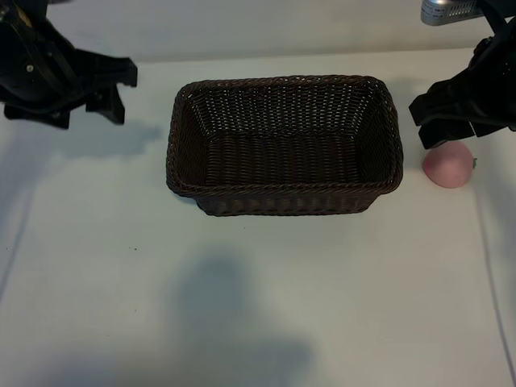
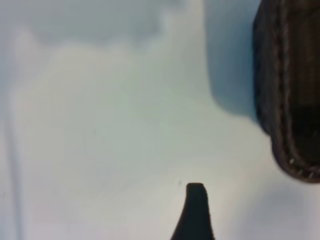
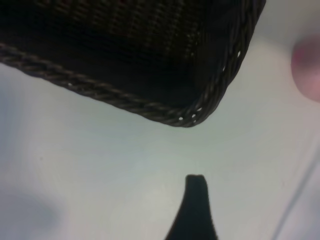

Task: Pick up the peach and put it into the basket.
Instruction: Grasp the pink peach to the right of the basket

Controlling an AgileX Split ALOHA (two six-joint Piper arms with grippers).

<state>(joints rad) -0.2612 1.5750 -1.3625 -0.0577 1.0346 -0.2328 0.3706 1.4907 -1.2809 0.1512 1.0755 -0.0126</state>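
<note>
The dark brown wicker basket point(image 1: 282, 193) stands in the middle of the white table with nothing inside. The pale pink peach point(image 1: 449, 165) lies on the table just right of the basket, a green bit on its right side. My right gripper point(image 1: 419, 125) hovers open just behind and left of the peach, holding nothing. In the right wrist view one dark fingertip point(image 3: 195, 200) shows, with a corner of the basket point(image 3: 150, 107) and an edge of the peach point(image 3: 307, 70) beyond it. My left gripper point(image 1: 126, 95) stands open and empty at the far left, away from the basket point(image 2: 290, 100).
The white table point(image 1: 242, 306) stretches out in front of the basket, with a soft shadow on it. A grey device point(image 1: 451, 10) sits at the top right edge.
</note>
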